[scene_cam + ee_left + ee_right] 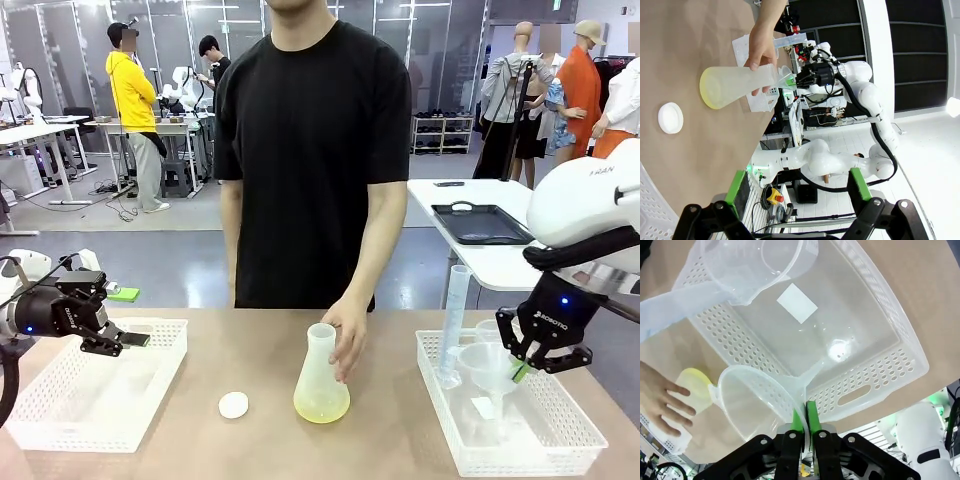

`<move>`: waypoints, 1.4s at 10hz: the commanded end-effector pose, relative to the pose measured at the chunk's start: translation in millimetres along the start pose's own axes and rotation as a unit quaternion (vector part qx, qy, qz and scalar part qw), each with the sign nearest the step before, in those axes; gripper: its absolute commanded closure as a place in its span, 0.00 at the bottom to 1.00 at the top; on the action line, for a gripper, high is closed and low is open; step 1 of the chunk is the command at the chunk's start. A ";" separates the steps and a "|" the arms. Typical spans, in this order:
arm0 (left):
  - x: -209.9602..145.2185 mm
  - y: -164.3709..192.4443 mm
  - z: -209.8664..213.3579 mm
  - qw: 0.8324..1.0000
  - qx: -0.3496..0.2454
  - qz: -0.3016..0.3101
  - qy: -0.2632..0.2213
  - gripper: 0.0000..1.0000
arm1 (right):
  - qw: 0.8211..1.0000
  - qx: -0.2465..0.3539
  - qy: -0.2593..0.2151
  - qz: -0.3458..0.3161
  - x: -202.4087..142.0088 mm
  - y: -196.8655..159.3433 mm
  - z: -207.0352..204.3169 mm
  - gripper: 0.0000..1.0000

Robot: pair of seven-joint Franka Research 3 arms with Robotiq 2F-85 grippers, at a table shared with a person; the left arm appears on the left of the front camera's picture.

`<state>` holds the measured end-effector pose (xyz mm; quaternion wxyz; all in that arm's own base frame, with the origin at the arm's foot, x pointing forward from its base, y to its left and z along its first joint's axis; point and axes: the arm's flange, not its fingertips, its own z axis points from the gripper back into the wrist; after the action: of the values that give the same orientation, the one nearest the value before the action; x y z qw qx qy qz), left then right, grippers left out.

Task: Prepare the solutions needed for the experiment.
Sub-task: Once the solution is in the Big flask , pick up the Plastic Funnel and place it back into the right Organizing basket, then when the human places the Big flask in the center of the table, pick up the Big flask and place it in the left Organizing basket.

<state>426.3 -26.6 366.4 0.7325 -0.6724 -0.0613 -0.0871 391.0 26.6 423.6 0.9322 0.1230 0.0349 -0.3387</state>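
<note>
While tight on funnel, right fingers.

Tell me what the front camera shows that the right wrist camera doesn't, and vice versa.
Front view: the standing person, a white cap on the table, the robot's open left hand above the left basket. Right wrist view: the green pads clamped on the funnel rim. Both: the person's hand on the flask of yellow liquid, the right hand holding the funnel, the right basket, a white label on its floor.
</note>
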 end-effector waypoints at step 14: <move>1.8 -2.7 -0.4 1.000 0.001 0.004 -0.001 0.00 | 1.000 -0.002 0.001 -0.011 3.9 0.6 -6.5 0.37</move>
<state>426.3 -26.6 366.4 0.7325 -0.6724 -0.0613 -0.0871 395.0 26.3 415.1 0.9287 0.1217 0.0407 -0.3480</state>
